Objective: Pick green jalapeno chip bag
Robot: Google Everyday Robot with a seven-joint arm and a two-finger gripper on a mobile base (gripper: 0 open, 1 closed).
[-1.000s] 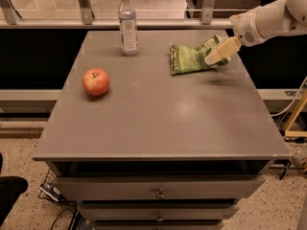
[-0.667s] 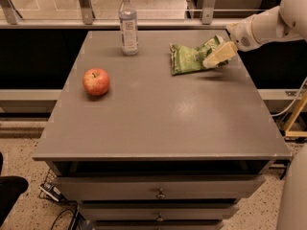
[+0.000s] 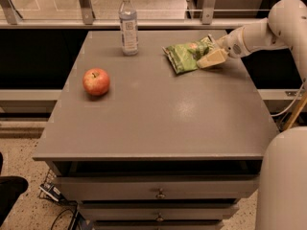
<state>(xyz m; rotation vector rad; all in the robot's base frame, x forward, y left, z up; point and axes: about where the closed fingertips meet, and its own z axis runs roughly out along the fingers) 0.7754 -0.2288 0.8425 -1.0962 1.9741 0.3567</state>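
The bag [image 3: 183, 56] is seen lying flat on the table [image 3: 158, 119], in the upper right of the frame, close to the far edge. Its right end is covered by the gripper [image 3: 207, 54], which is held at that end, right of upper centre. Whether the gripper is apart or clamped on the bag cannot be told, since the contact is hidden by its pale casing. The arm [image 3: 261, 32] is cut off by the right edge of the frame. A bottle [image 3: 128, 24] is stood upright to the bag's left, well apart from it, and an apple [image 3: 96, 82] is placed further down, at left of centre. A pale rounded part of the robot [image 3: 284, 181] is cropped at the lower right corner. Drawers [image 3: 158, 191] are partly seen under the tabletop.
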